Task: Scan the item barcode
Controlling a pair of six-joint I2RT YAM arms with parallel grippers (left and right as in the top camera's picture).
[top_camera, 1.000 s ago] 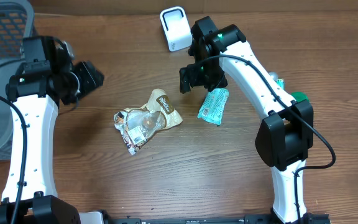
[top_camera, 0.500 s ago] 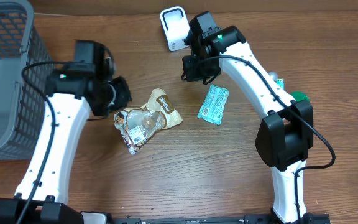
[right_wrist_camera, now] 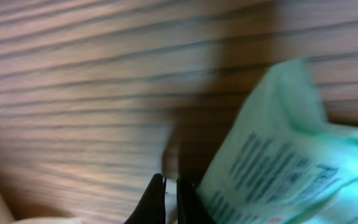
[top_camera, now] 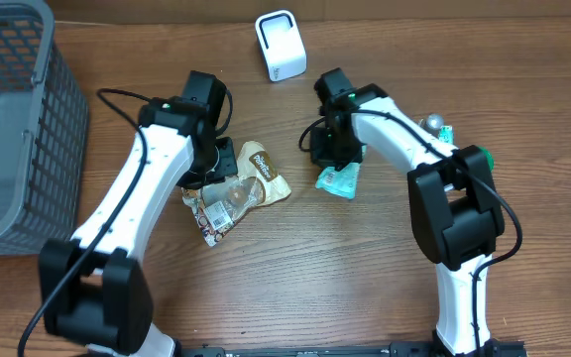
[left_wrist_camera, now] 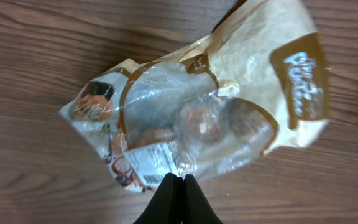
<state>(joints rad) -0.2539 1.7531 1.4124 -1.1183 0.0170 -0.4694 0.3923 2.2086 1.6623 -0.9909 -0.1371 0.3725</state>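
Pick-up stage with nothing held: the left gripper (left_wrist_camera: 178,178), jaws together, points at the crumpled tan-and-clear plastic snack bag (left_wrist_camera: 197,118) just ahead of its tips, the right gripper (right_wrist_camera: 171,182), likewise closed, sits just beside the mint-green printed packet (right_wrist_camera: 278,155), so either likely must open before grasping, and the packet's barcode shows.

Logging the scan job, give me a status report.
Left gripper shut, tips at edge of snack bag. Right gripper shut beside green packet, nothing held. Scanner stands apart at the back, nothing blocking it.
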